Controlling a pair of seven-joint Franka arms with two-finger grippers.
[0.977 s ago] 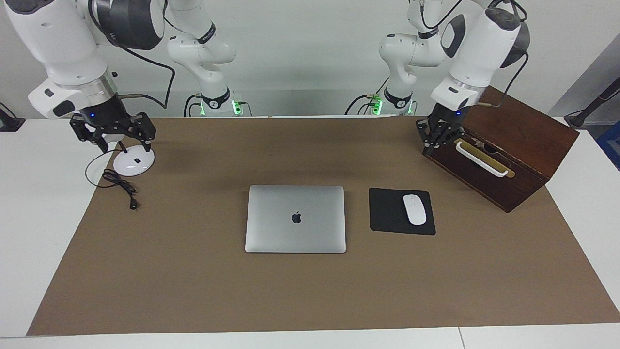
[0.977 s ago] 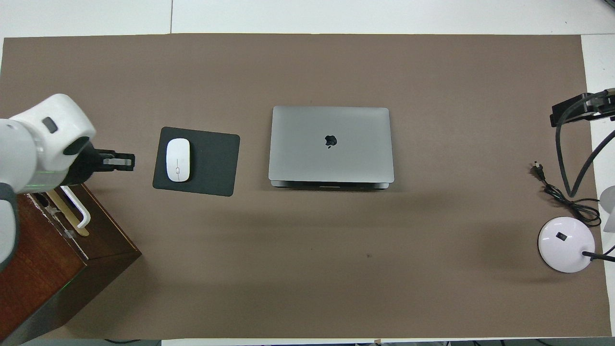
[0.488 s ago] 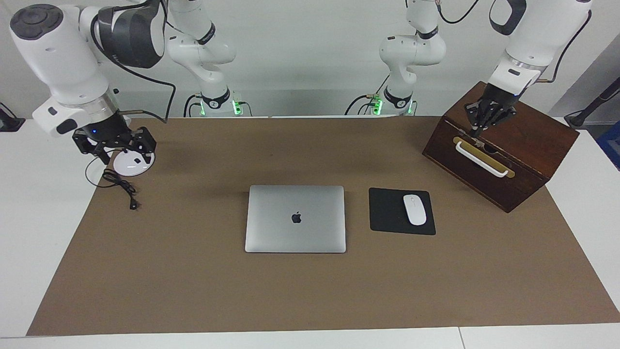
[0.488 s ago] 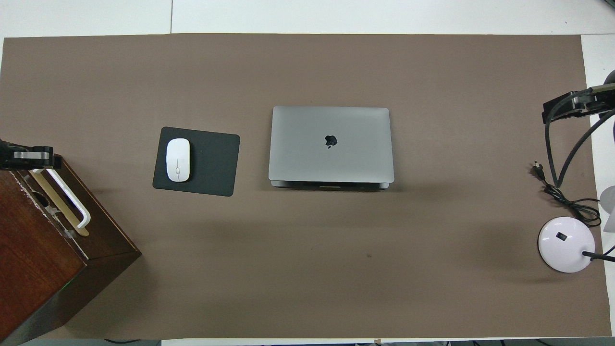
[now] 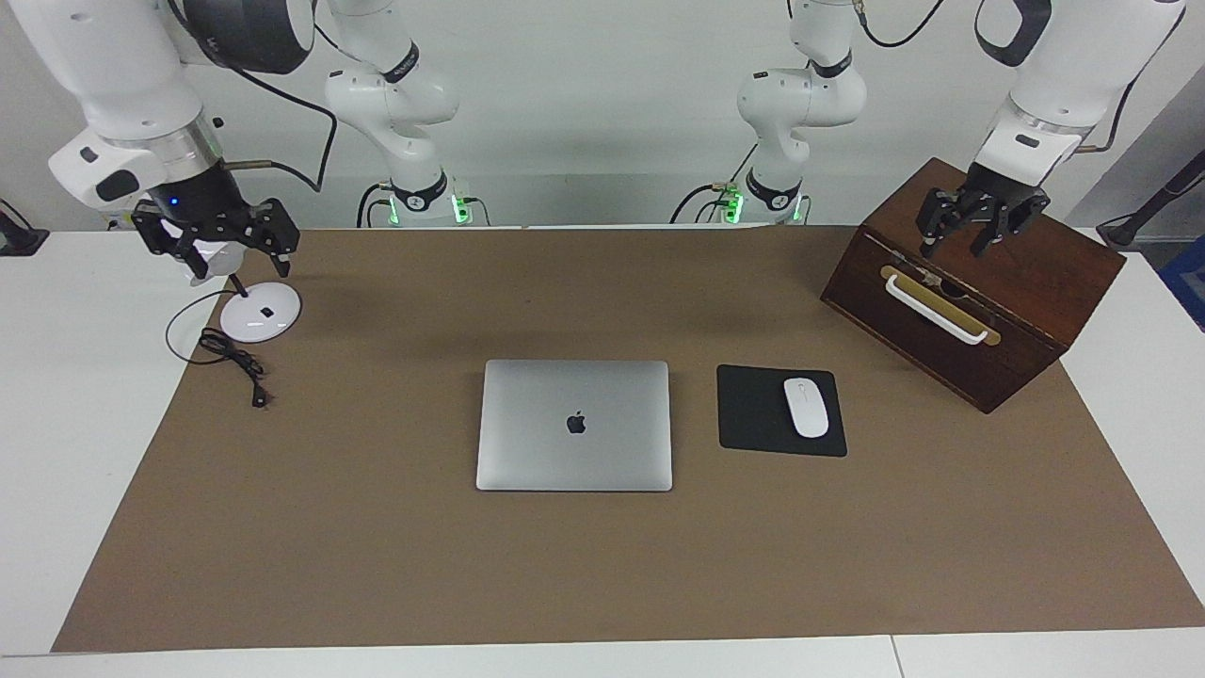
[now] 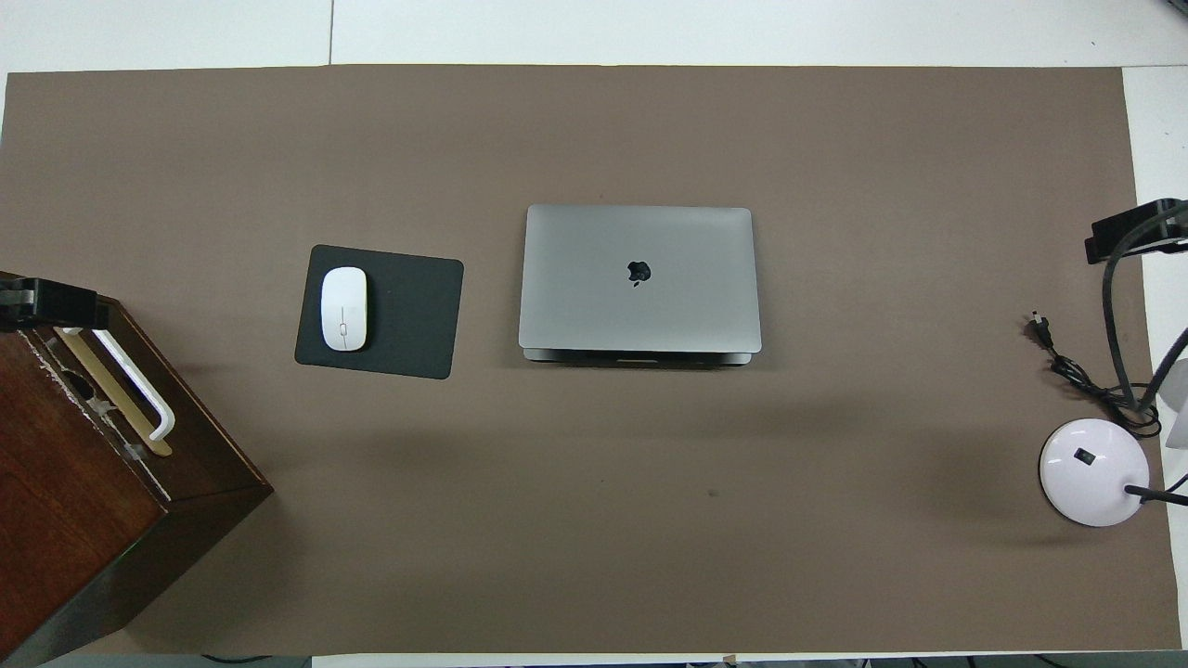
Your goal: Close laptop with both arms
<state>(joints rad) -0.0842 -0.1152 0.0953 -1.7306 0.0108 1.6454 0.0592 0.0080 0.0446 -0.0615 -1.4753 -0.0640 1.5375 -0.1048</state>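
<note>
Both claws hang spread and empty, left claw (image 5: 979, 222) over the wooden box (image 5: 979, 311), right claw (image 5: 215, 237) near the lamp base (image 5: 261, 312), at opposite counter ends, with the shut laptop (image 5: 574, 424) lying flat midway between them.

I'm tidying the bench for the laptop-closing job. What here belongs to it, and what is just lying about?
Job: laptop, lid flat; left gripper over the wooden box; right gripper near the lamp base.

Lying about: mouse pad, mouse, wooden box, lamp base, cable.
</note>
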